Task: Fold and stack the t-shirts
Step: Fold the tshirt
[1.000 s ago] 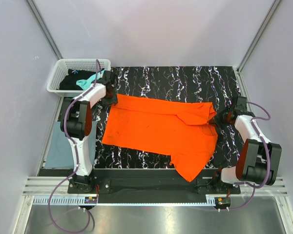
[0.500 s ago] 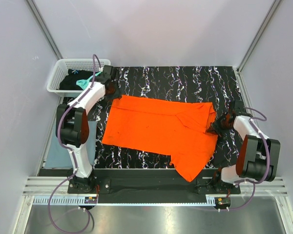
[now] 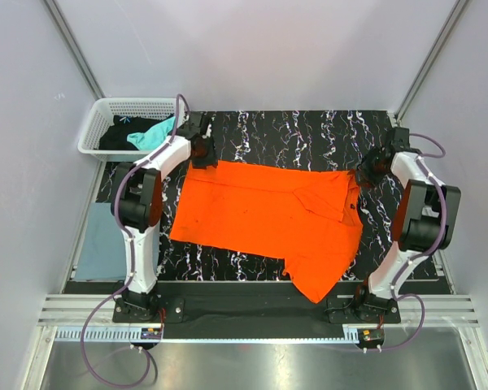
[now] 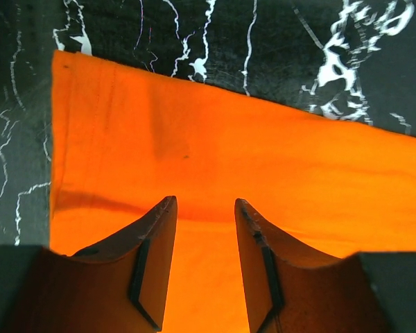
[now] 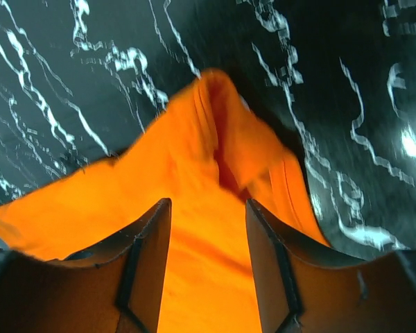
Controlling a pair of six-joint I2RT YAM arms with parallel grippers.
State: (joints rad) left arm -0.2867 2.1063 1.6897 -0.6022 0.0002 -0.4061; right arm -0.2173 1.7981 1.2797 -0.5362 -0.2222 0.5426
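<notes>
T-shirt (image 3: 260, 215) edges beneath left tool (image 4: 204, 202) and right tool (image 5: 208, 202)

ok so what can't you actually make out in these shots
- Top view: what lies under the black tee and teal tee; the basket wall and the pile itself hide it.
- Top view: the grey-blue tee; the left arm covers one edge.
- Right wrist view: blurred, so whether the right gripper touches the orange tee is unclear.
</notes>
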